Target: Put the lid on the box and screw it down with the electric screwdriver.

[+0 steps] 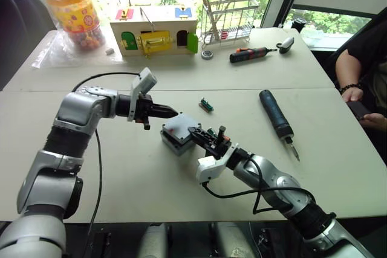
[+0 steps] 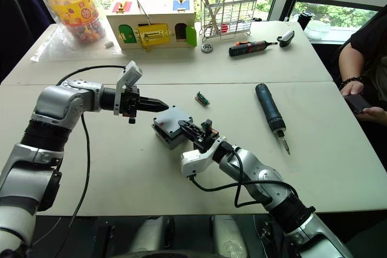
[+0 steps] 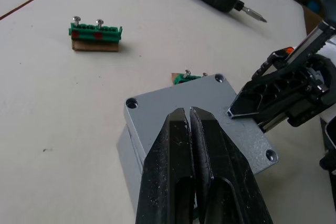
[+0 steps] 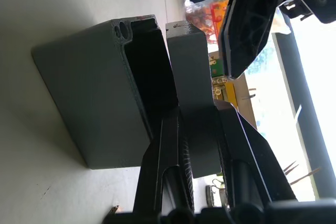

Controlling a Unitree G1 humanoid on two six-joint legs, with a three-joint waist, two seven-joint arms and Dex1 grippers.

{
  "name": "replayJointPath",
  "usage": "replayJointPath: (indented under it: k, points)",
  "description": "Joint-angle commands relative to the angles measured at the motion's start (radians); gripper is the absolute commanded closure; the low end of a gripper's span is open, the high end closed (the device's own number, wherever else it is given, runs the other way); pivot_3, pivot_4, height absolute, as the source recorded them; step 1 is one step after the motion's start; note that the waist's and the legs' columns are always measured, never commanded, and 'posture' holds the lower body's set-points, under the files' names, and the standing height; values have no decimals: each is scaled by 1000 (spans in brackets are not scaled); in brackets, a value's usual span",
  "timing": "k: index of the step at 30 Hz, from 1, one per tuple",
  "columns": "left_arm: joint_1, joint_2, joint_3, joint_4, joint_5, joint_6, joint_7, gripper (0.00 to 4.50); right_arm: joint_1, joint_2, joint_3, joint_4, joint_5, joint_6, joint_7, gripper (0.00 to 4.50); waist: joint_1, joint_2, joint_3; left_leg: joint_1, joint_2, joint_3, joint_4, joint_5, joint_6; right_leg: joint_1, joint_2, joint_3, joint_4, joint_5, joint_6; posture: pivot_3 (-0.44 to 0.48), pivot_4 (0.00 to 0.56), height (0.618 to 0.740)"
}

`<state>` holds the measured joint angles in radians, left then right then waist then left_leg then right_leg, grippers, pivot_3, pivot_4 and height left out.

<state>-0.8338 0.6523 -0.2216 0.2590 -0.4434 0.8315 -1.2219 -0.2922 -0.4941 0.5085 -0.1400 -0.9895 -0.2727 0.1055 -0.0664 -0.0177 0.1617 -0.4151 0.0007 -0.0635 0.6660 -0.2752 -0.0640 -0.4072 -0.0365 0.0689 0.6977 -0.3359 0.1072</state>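
The grey box (image 1: 171, 145) stands at the table's middle. The grey lid (image 1: 179, 126) lies on it, raised off the rim on the right side, with a gap showing over the box (image 4: 100, 93) in the right wrist view. My right gripper (image 1: 194, 132) is shut on that raised edge of the lid (image 4: 189, 61), one finger under it and one on top. My left gripper (image 1: 173, 113) is shut and empty, its tip (image 3: 187, 113) over the lid's left part; contact is unclear. The dark blue electric screwdriver (image 1: 276, 116) lies on the table to the right, beyond both grippers.
A green terminal block (image 1: 206, 105) lies just behind the box. At the back stand a wooden toy house (image 1: 154, 31), a wire rack (image 1: 230, 19), a red-and-black screwdriver (image 1: 251, 54) and a bagged jar (image 1: 75, 13). A person (image 1: 363, 83) sits at the right edge.
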Motion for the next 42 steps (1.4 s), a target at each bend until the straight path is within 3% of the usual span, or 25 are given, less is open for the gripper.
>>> replayJointPath:
  k: [1,19,25,26,29,31,34,42]
  points:
    - [-3,-4,0,-12,20,-33,-13,4409,-7,11,10,-2,-15,-13,8,4362,0,0,0,0,0,0,0,0,0,0,0,0,0,0,0,0,150,740]
    - [25,-30,-13,-19,78,-54,-23,4409,10,22,24,25,-62,-8,52,4362,0,0,0,3,0,0,0,0,0,3,0,0,0,0,0,0,150,740]
    - [67,-17,-102,-15,175,-133,-25,4409,28,15,18,26,-62,-8,45,4362,5,1,-2,9,0,0,-1,-1,1,10,0,0,-1,0,0,0,150,740]
    - [77,-16,-116,-12,192,-149,-23,4500,30,14,15,23,-64,-7,45,3330,7,1,-3,10,0,0,-1,-1,2,11,0,0,-1,0,0,0,150,740]
    - [98,-21,-137,0,226,-186,-17,4500,33,5,4,8,-68,-7,42,1962,12,1,-11,17,0,0,-3,-2,4,19,0,0,-5,0,0,0,150,740]
    - [110,-25,-151,22,251,-213,-13,4500,37,-7,-7,-11,-64,-11,43,1131,18,3,-13,29,0,0,-5,-8,14,33,1,0,-13,0,0,0,150,740]
    - [121,-29,-166,53,288,-248,-5,4500,48,-31,-25,-44,-49,-21,47,1131,25,3,-17,43,0,0,-5,-13,22,49,1,0,-17,-4,-1,0,150,740]
    - [147,-46,-165,82,326,-283,12,4500,88,-87,-77,-145,0,-76,52,1131,27,3,-21,43,0,0,-5,-13,23,50,0,0,-17,-5,0,0,150,740]
